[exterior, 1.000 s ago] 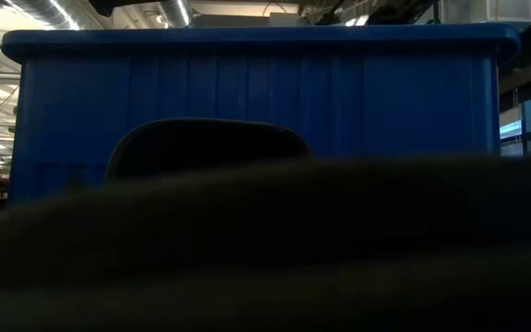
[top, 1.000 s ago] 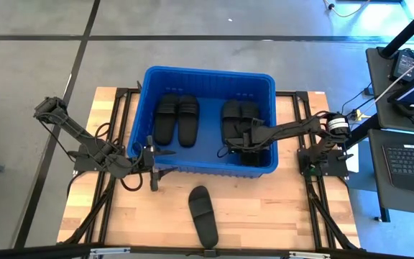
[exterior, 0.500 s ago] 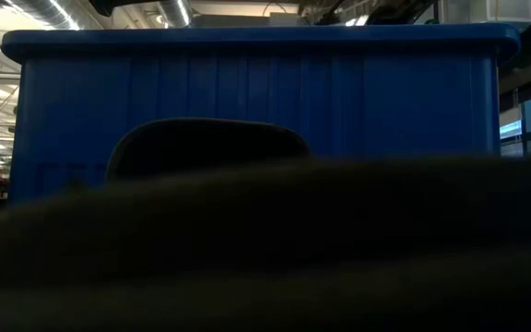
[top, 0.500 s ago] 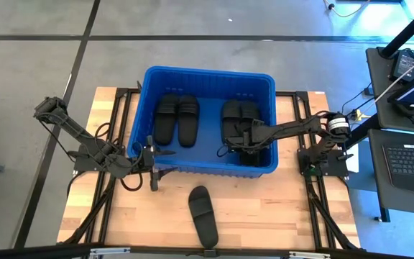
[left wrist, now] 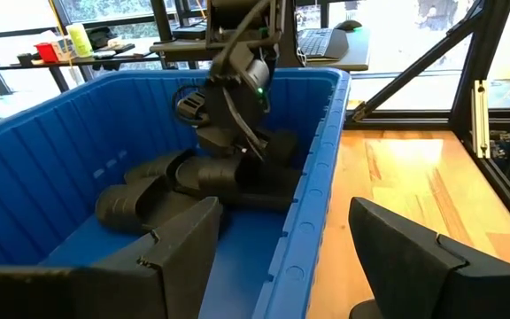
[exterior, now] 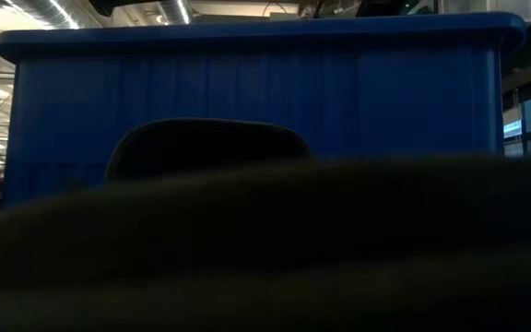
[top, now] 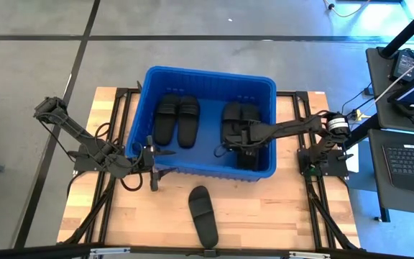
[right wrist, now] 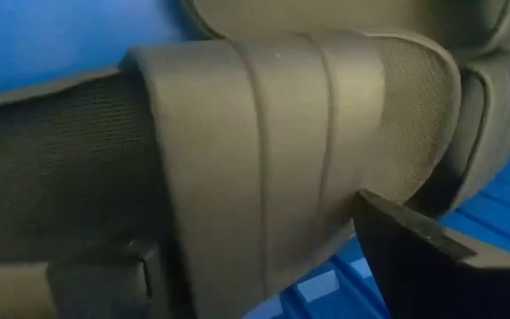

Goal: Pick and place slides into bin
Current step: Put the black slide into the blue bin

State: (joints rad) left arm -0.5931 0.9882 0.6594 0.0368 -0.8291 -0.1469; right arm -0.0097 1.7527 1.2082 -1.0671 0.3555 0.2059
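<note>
The blue bin stands mid-table and holds several black slides. Two lie side by side at its left and two at its right. Another slide lies by the near right wall. One more slide lies on the table in front of the bin and fills the low view as a dark blur. My right gripper is down inside the bin, open around that near-right slide. My left gripper is open, one finger inside the bin's near-left wall and one outside, clear of it. My right gripper has its fingers on either side of the slide's wide ribbed strap, coming from the table's right and slanting down. One finger lies right at the strap's edge; I cannot tell whether it touches. The slide rests low in the bin.
Black frame rails run along both sides of the wooden table. A desk with a laptop stands off the right edge. Bare wood lies to either side of the loose slide along the near edge.
The bin has shifted a little toward the table's near edge and looks slightly larger in the low view. My right gripper has edged toward the table's left inside the bin. The left arm has kept still.
</note>
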